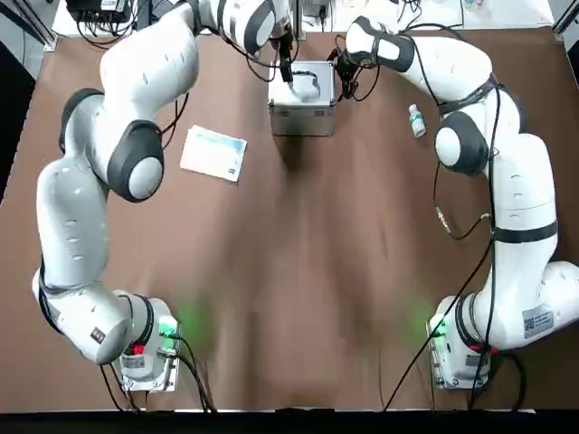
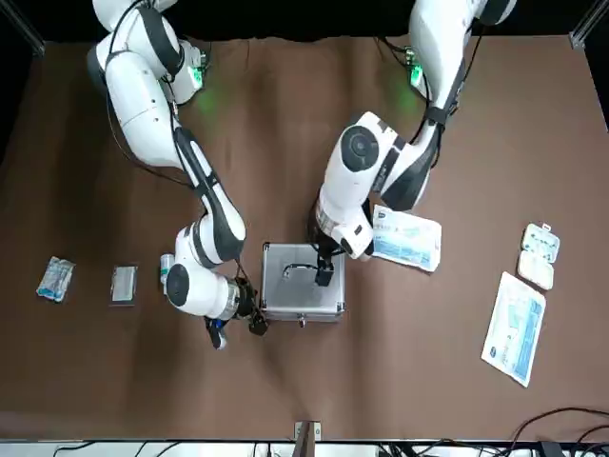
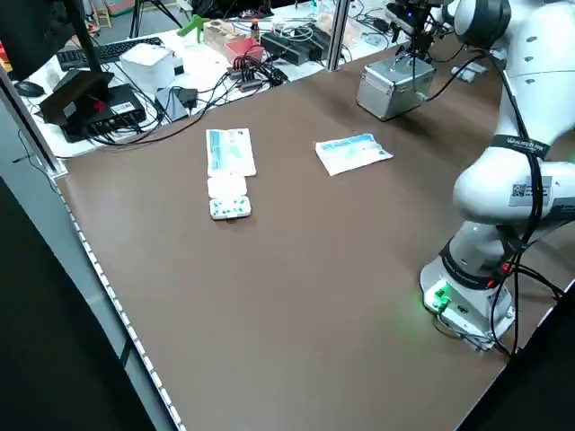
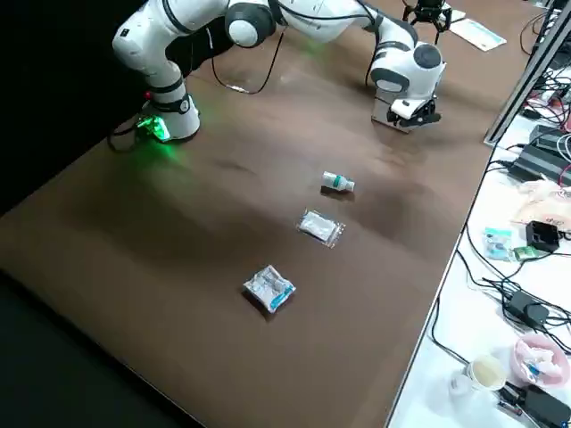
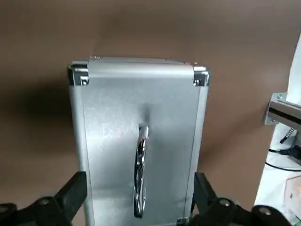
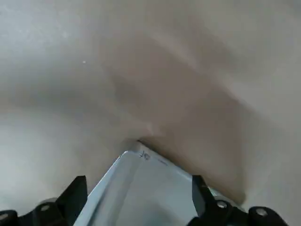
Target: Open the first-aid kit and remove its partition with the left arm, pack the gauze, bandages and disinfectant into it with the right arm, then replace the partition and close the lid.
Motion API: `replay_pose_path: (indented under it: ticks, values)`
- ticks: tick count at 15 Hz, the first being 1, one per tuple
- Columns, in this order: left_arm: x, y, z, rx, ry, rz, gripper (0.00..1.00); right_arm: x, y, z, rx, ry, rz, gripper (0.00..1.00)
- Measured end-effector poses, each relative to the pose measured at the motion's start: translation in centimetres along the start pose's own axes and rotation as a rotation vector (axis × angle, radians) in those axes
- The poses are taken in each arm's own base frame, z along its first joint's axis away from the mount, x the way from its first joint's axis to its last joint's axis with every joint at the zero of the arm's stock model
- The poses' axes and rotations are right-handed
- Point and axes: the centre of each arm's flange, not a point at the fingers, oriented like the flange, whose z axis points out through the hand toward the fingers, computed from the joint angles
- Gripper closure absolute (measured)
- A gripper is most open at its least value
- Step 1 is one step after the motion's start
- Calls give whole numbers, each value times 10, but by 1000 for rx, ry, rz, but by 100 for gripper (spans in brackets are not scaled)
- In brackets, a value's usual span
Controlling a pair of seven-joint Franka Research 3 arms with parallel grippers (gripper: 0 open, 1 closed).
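Observation:
The first-aid kit stands upright at the far middle of the table with its lid shut and the loop handle lying flat. My left gripper hovers open just above the lid, its fingers spread narrower than the case. My right gripper is open beside the kit's right side, with a corner of the case between its fingers. The disinfectant lies to the right of the kit. The gauze and bandages are two small wrapped packets farther right. The partition is hidden.
A flat blue-white packet lies left of the kit. Another long packet and a white blister pack lie near the table's left edge. Cables and boxes crowd the bench beyond the far edge.

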Motion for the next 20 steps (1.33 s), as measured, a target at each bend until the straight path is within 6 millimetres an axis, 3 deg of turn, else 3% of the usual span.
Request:
replay_pose_path:
  ticks: [4,9,14,16,20]
  values:
    - [-10,2,3,-58,-48,-15,0,4,3,1,-8,-64,69,3]
    - [-14,-2,33,-81,-74,-10,0,10,6,5,3,-146,182,4]
    - [-13,1,35,-91,-78,-42,2,17,10,13,4,-191,238,4]
    - [-12,4,35,-101,-84,-59,18,17,10,13,3,-192,243,5]
    - [-11,3,41,-101,-84,-62,28,17,10,12,1,-193,244,6]
